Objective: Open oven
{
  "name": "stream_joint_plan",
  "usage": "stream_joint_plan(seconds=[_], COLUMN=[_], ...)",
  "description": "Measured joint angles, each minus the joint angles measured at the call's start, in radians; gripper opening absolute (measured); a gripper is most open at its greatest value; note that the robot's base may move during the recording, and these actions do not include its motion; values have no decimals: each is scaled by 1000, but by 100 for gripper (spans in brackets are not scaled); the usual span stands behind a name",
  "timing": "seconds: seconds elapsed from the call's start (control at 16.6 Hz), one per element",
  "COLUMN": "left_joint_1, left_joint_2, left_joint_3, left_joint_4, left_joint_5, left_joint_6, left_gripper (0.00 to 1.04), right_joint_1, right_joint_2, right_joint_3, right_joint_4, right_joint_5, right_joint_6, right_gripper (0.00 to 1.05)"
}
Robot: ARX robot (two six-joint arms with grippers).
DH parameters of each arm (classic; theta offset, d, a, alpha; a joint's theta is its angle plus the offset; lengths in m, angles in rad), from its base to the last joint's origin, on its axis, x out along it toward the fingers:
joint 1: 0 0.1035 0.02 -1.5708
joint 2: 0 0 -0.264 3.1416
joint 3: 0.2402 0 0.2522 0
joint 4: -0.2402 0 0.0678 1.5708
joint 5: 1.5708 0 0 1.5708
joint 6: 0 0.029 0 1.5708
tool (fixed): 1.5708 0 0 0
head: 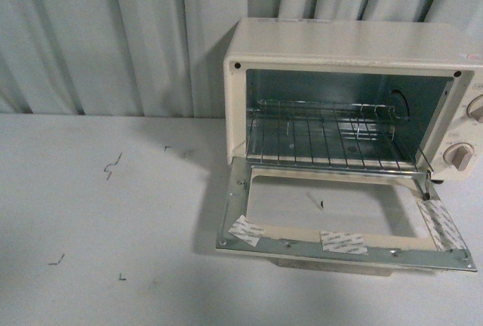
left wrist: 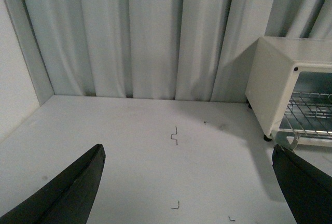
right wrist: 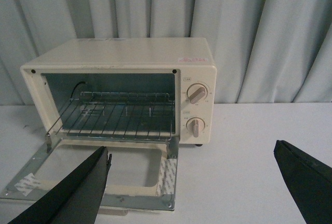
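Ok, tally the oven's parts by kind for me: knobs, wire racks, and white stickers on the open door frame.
Round beige knobs on the cream-white toaster oven: 2
Metal wire rack: 1
White stickers on the dropped door frame: 3
Total: 6

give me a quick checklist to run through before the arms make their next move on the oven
1. Oven door fully down: ok, it lies flat in front of the cavity.
2. Wire rack seated inside: ok, level in the cavity.
3. Left gripper free: ok, fingers spread wide, nothing between them.
4. Right gripper free: ok, open, holding nothing.
5. Arms clear of the door: ok in the front view, where neither arm shows.
6. Door handle condition: cannot tell, hidden under the lowered door.
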Motion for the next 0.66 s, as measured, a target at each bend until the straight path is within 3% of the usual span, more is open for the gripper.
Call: stream_joint_plan(seconds=[0.66], left_joint_1=[0], left_joint_2=[0], left_joint_3=[0], left_joint_4=[0], left_joint_5=[0], left_joint_6=[0], left_gripper=[98], right_joint_1=[0], right_joint_2=[0], right_joint_3=[0], right_joint_4=[0], right_joint_5=[0], right_joint_6=[0], right_gripper=[98])
